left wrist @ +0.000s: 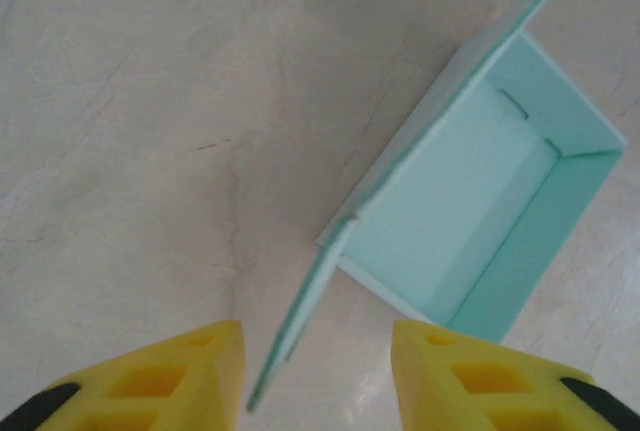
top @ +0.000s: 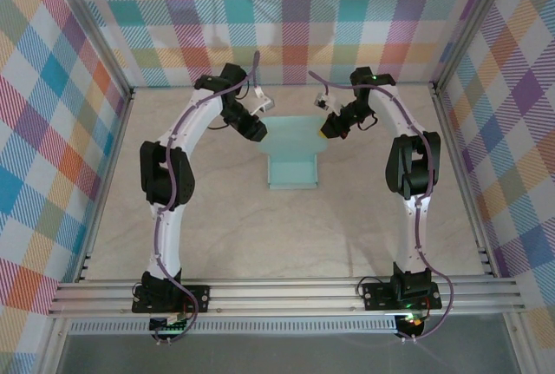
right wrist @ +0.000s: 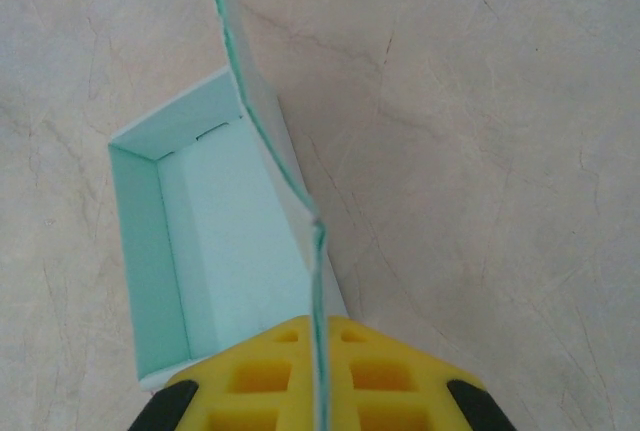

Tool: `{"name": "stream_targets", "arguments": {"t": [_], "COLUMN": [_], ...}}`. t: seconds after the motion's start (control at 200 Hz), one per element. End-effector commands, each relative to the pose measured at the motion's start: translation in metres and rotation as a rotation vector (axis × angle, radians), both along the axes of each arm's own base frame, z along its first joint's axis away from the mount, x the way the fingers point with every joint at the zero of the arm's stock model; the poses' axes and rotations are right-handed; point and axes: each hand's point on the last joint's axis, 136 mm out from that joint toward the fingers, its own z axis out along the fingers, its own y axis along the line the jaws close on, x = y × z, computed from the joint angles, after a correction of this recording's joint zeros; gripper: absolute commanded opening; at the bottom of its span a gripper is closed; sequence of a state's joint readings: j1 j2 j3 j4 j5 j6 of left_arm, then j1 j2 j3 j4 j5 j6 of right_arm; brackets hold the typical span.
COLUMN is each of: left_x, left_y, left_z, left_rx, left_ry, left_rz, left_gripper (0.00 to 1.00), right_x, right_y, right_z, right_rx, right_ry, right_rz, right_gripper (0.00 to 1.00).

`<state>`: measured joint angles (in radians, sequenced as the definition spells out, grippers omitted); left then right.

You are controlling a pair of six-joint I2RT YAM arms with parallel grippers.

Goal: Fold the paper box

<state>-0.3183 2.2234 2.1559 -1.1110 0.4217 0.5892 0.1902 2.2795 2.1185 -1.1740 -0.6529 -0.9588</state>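
Note:
The paper box [top: 293, 170] is pale mint card, lying mid-table with an open tray at its near end and a wide lid panel raised at the back. My left gripper [top: 254, 127] is at the panel's left corner. In the left wrist view the box's tray [left wrist: 460, 201] lies open, and a thin flap edge [left wrist: 300, 331] runs down between my yellow fingers [left wrist: 160, 381], which stand apart and clear of it on both sides. My right gripper [top: 329, 127] is at the right corner. In the right wrist view the gripper [right wrist: 320, 371] is shut on the paper box's upright flap [right wrist: 318, 281], beside the tray [right wrist: 220, 241].
The table [top: 286, 235] is pale beige marble-look, bare around the box. Checked fabric walls [top: 52, 114] on aluminium frames close in the left, right and back sides. A metal rail [top: 286, 291] runs along the near edge by the arm bases.

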Motion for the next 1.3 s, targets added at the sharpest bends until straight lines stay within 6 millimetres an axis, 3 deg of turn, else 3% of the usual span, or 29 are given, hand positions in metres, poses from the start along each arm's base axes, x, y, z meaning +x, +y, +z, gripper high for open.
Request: {"name": "stream_targets", "arguments": {"t": [0.0, 0.145, 0.195, 0.39, 0.7, 0.89, 1.1, 1.295], "left_x": [-0.003, -0.001, 0.0, 0.001, 0.004, 0.015, 0.012, 0.006], "left_y": [-0.003, -0.005, -0.006, -0.008, -0.017, -0.031, -0.056, -0.072], "left_z": [0.002, 0.001, 0.001, 0.0, 0.007, 0.024, 0.032, 0.031], "left_rx": [0.004, 0.004, 0.004, -0.004, -0.003, -0.028, -0.033, -0.063], "left_ry": [0.017, 0.014, 0.012, 0.012, -0.063, -0.199, -0.269, -0.264], "left_rz": [-0.023, -0.023, -0.025, -0.023, 0.021, 0.143, 0.222, 0.328], "left_gripper": [0.33, 0.3, 0.2, 0.0, 0.0, 0.0, 0.0, 0.0], "right_x": [-0.007, -0.008, -0.008, -0.008, 0.0, 0.018, 0.035, 0.035], "right_y": [0.009, 0.009, 0.01, 0.01, 0.02, 0.024, 0.021, 0.021], "right_z": [0.022, 0.023, 0.023, 0.024, 0.029, 0.041, 0.043, 0.043], "right_rx": [0.062, 0.062, 0.063, 0.064, 0.036, 0.063, 0.017, 0.007], "right_ry": [-0.038, -0.037, -0.036, -0.031, -0.122, -0.238, -0.319, -0.328], "right_rz": [0.042, 0.045, 0.045, 0.04, -0.034, -0.207, -0.427, -0.612], "right_gripper": [0.0, 0.0, 0.0, 0.0, 0.0, 0.0, 0.0, 0.0]}}
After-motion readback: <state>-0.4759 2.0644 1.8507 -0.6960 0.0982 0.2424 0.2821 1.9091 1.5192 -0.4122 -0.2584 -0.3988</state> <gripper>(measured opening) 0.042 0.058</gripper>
